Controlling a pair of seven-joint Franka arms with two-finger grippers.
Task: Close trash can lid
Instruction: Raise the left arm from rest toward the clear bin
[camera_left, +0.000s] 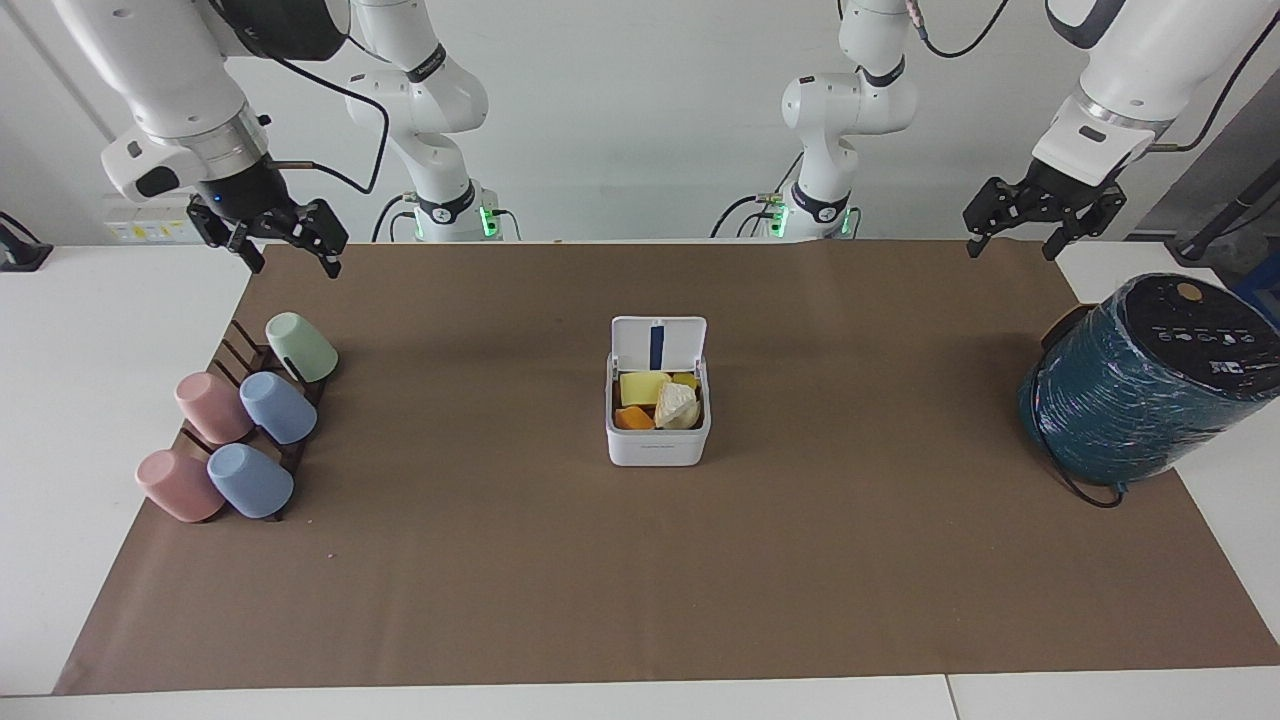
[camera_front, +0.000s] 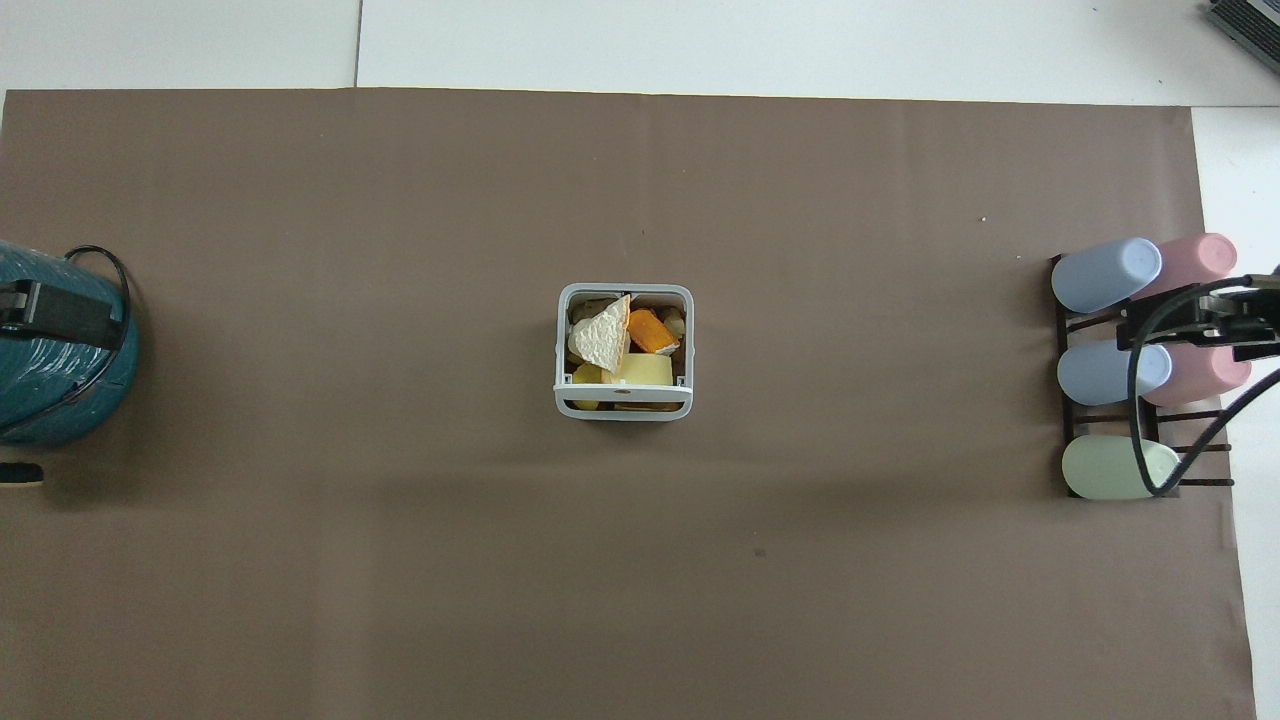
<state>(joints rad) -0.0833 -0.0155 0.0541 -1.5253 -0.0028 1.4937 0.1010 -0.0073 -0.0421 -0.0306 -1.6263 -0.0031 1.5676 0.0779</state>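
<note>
The right gripper (camera_left: 290, 252) hangs in the air with its two black fingers spread wide and nothing between them; it is over the brown paper mat's (camera_left: 500, 560) corner at the right arm's end of the table, above the dark wooden rack (camera_left: 245, 350) that carries five tilted plastic cups: one pale green (camera_left: 300, 347), two pink (camera_left: 212, 406) and two blue (camera_left: 277, 407). The left gripper (camera_left: 1012, 235) is likewise raised, fingers parted and empty, touching nothing, over the mat's edge at the left arm's end, above the large teal wrapped cylinder (camera_left: 1140, 385) with its black top and trailing black cord.

Well apart from both grippers, the small white square plastic trash can (camera_left: 657, 445) with rounded corners and grey rim stands at the middle of the mat. Its white hinged lid (camera_left: 658, 342) is open, standing upright on the edge nearer to the robots, blue strip on the underside showing. Inside lie yellow, orange and pale wedge-shaped pieces (camera_front: 622, 345).
</note>
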